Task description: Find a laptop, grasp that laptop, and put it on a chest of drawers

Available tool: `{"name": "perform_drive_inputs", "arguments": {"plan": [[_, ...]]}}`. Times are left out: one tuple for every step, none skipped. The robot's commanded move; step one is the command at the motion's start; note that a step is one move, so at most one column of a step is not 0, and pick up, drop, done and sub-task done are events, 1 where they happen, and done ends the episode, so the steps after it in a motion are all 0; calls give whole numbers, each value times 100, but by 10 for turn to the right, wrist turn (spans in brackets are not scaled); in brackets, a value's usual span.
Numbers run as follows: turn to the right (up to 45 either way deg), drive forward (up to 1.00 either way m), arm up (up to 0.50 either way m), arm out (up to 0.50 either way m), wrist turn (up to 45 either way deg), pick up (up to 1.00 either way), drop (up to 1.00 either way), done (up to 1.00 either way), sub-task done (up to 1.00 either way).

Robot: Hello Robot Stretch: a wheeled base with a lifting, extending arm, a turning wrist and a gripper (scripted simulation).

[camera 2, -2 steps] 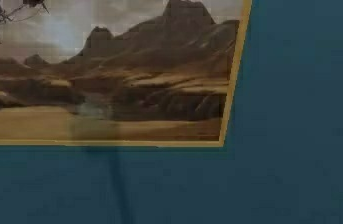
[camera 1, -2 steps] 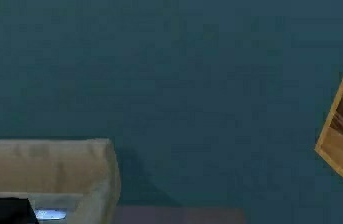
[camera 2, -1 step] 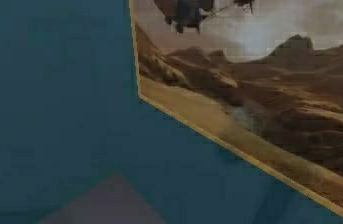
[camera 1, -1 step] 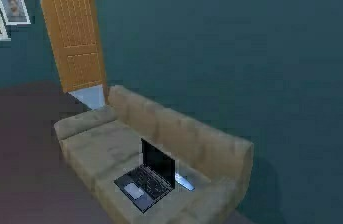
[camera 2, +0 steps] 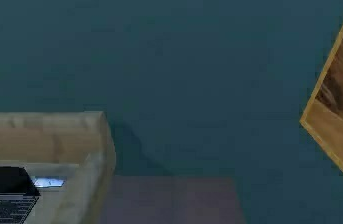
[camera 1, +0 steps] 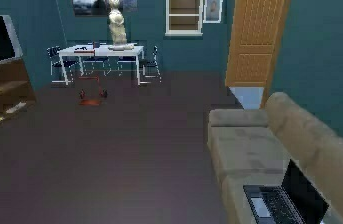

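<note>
Open laptop (camera 1: pixel 284 197) on the tan sofa (camera 1: pixel 241 140) seat, at the forward view's lower right.
Probably stiff, flat and slick-shelled, its raised screen fragile: the base's front edge seems the safer hold. The tool's state cannot be told.

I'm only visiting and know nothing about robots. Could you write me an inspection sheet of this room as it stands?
Surface: beige sofa along the forward view's right.
Job's things: laptop, lid up, on the sofa's near end; wooden unit at the forward view's left, can't tell if it has drawers.
Clutter: small red thing on the floor.
Tool: nothing seen.
Cables: nothing seen.
Surroundings: teal wall, white table with chairs at the far end, wooden door.
</note>
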Motion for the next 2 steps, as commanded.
{"name": "perform_drive_inputs", "arguments": {"plan": [[-450, 0, 0, 0, 0, 0, 0, 0, 0], [-90, 0, 0, 0, 0, 0, 0, 0, 0]]}}
